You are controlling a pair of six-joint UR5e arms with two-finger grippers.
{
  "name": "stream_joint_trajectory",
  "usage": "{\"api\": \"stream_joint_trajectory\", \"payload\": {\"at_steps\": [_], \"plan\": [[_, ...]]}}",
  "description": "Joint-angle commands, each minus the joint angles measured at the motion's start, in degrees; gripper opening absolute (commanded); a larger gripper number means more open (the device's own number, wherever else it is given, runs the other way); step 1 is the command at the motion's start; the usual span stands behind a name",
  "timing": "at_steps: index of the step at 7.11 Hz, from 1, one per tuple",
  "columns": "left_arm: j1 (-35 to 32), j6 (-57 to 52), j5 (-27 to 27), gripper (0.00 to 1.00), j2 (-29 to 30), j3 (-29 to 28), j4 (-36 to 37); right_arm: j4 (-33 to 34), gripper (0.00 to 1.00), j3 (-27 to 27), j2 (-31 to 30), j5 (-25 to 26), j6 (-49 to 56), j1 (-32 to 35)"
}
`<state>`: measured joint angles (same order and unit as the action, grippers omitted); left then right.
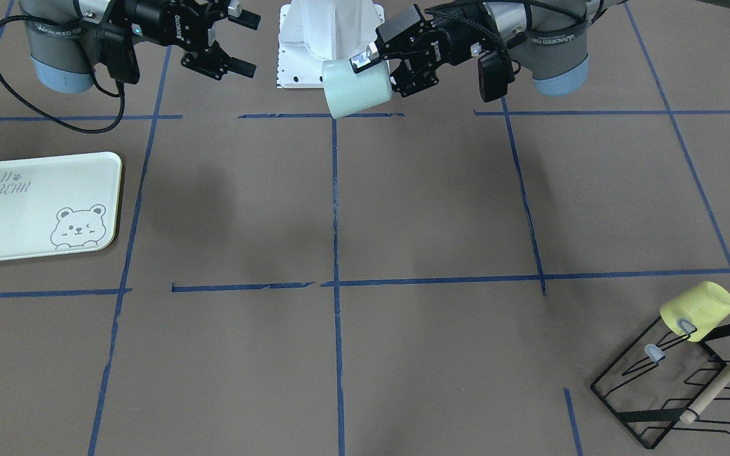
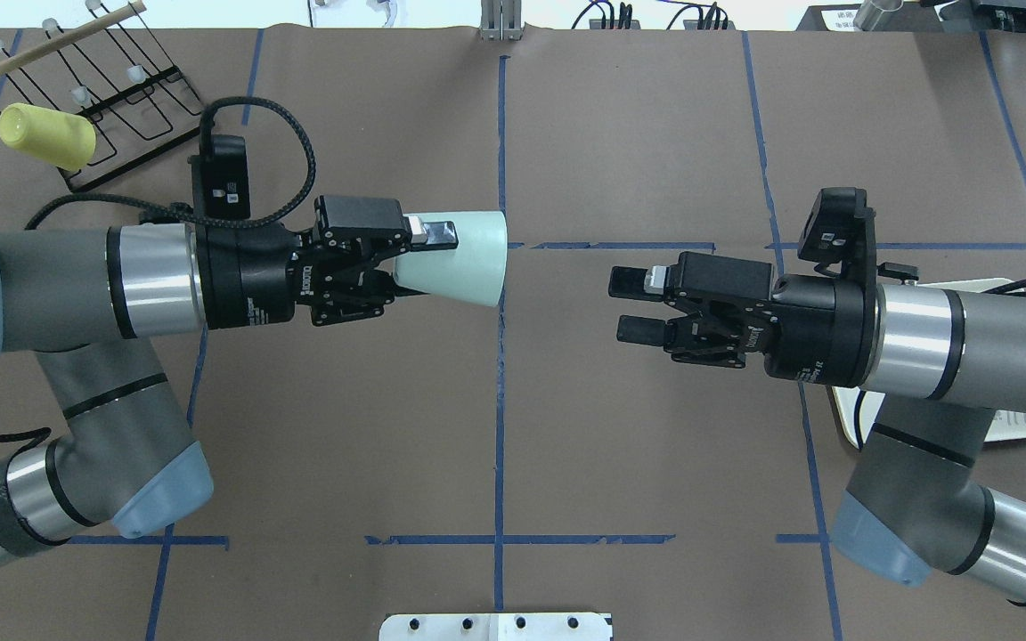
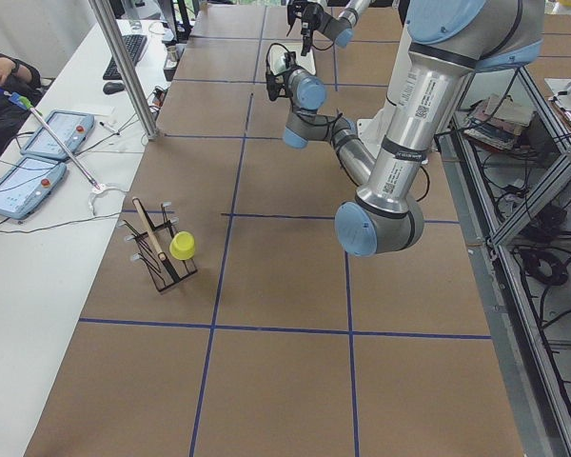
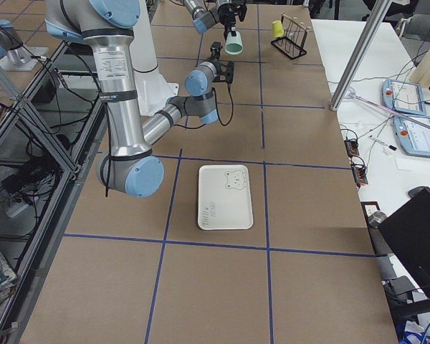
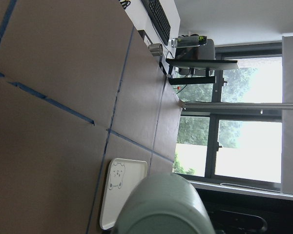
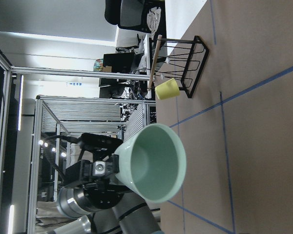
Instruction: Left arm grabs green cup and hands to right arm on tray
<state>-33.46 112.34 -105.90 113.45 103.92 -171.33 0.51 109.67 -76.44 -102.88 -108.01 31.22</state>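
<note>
The left gripper [image 2: 415, 258] is clamped on the green cup [image 2: 464, 258], with its fingers [image 2: 431, 233] pressed against the outer wall at the narrow bottom end. The cup lies on its side in the air above the brown table [image 2: 620, 463], just on the left arm's side of the middle tape line. Its wide open mouth is turned toward the right gripper [image 2: 627, 305]. That gripper hangs at about the same height with its jaws spread and nothing between them. It points at the cup's mouth, with a clear gap between the two. The right wrist view looks straight into the hollow of the cup. The tray [image 1: 23, 215] lies flat on the table on the right arm's side, well apart from the cup, and in the overhead view the right arm covers most of it. A yellow cup [image 1: 697, 310] sits on a prong of a black wire rack [image 1: 656, 386] at the far left corner.
</note>
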Motion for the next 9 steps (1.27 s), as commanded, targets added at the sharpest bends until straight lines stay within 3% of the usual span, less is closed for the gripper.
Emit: {"api": "stream_joint_trajectory", "payload": {"at_steps": [1, 2, 9], "plan": [[3.3, 0.34, -0.01, 0.55, -0.43, -3.36, -11.18, -1.04, 1.0, -1.21, 4.71, 1.11, -2.72, -0.98], [4.09, 0.51, 0.08, 0.55, -0.43, -3.8, -13.92, -1.04, 1.0, -1.56, 4.81, 1.11, -2.74, -0.98], [6.3, 2.8, 0.17, 0.55, 0.19, -4.07, -13.86, -0.95, 0.99, -3.23, 6.92, 1.63, -2.82, -3.79]]}}
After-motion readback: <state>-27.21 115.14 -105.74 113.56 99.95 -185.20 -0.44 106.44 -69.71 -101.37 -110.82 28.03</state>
